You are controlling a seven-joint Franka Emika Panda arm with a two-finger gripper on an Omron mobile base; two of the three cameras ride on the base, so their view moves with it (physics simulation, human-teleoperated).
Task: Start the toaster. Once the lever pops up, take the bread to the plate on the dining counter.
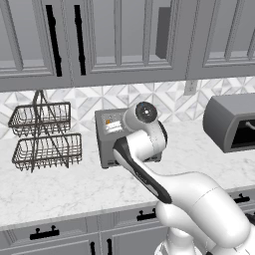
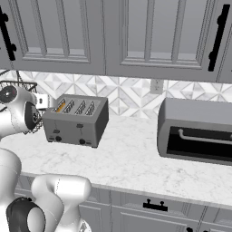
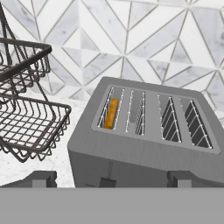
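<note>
Toaster [image 1: 110, 137], left base view: the grey box stands on the marble worktop [image 1: 60, 191] against the tiled wall, partly hidden by the white arm [image 1: 149, 149]. A two-tier wire basket [image 1: 42, 134] stands to its left; a larger dark-grey appliance [image 1: 231, 124] sits well apart at right.

Right base view: the toaster [image 2: 77, 120] shows four top slots, with two slider levers and two dark knobs on its near front. The bread [image 2: 60, 107] appears as an orange sliver in the leftmost slot. The large appliance [image 2: 195, 131] lies at right.

Hand view: the camera looks down over the toaster [image 3: 144, 144] from its near side. The bread [image 3: 111, 113], seen edge-on, sits deep in the leftmost slot. The gripper [image 3: 111, 179] hovers just above the near front edge, its two fingertips [image 3: 41, 178] spread fully wide and holding nothing. The wire basket [image 3: 26, 118] lies at left.

Handling, as a judgement: the toaster is stiff and heavy enough to stay put under a downward push on the left lever. The slice is light, thin and brittle, likely to crumble under a hard squeeze; once raised, take it by its upper edge, pads on the two flat faces.
</note>
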